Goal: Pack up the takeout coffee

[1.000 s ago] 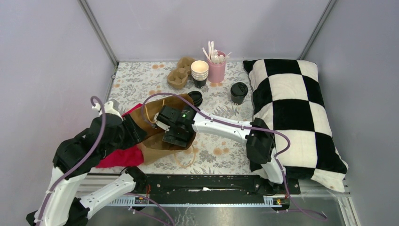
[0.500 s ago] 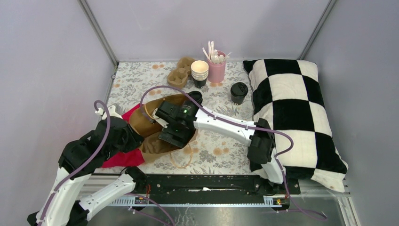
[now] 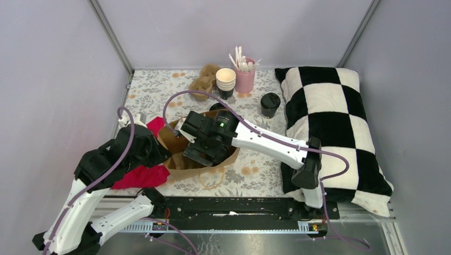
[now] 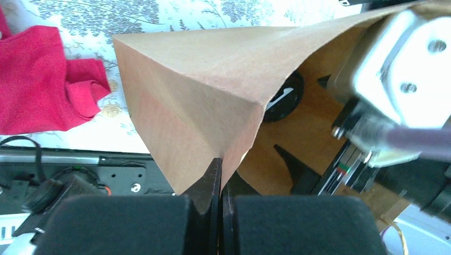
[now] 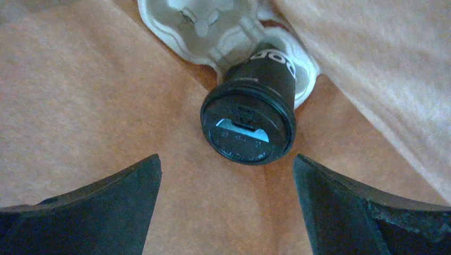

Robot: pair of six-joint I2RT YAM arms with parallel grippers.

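A takeout coffee [image 5: 248, 119], a black cup with a black lid, sits in a pale pulp carrier [image 5: 207, 21] inside the brown paper bag [image 3: 178, 146]. My right gripper [image 5: 226, 159] reaches into the bag's mouth and is open, its fingers either side of the lid and short of it. In the left wrist view the lid [image 4: 282, 101] shows within the bag [image 4: 197, 90]. My left gripper [image 4: 220, 162] is shut on the bag's rim, holding the mouth up. Another lidded black cup [image 3: 270, 104] stands on the table beside the pillow.
A checkered pillow [image 3: 335, 133] fills the right side. At the back stand a nested cup stack [image 3: 225, 81], a pink holder of stirrers [image 3: 244, 77] and brown pulp carriers [image 3: 203, 83]. A red cloth [image 3: 139, 176] lies under my left arm.
My left gripper has shut on the bag's rim and holds it, so the bag's mouth stands open. My right gripper has opened wider and risen inside the bag.
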